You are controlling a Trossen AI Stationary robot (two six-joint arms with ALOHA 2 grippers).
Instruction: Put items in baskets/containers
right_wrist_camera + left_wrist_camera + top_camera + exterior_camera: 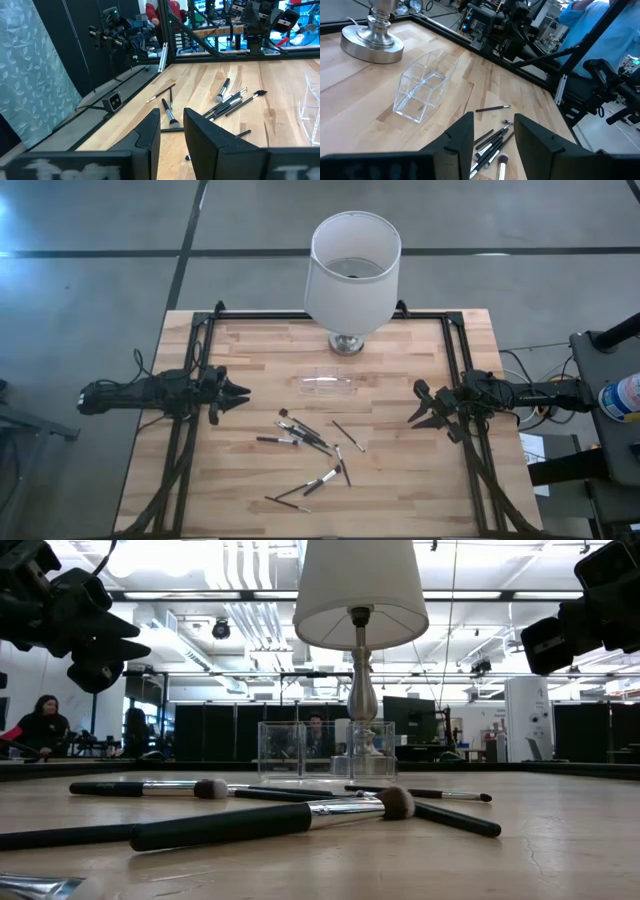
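Note:
Several thin dark brushes (305,442) lie scattered flat on the wooden table's near middle, some with pale or metallic ends; they also show in the low view (270,822), the left wrist view (492,142) and the right wrist view (231,99). A small clear plastic holder (326,381) stands on the table just beyond them (422,86) (325,752). My left gripper (238,393) hovers open above the table left of the holder (494,136). My right gripper (417,405) hovers open to the right of the brushes (172,126). Neither touches anything.
A lamp with a large white shade (351,265) stands on a metal base (371,44) at the table's far middle, just behind the holder. Black frame rails run along the table's left and right edges (190,430). People show in the room behind.

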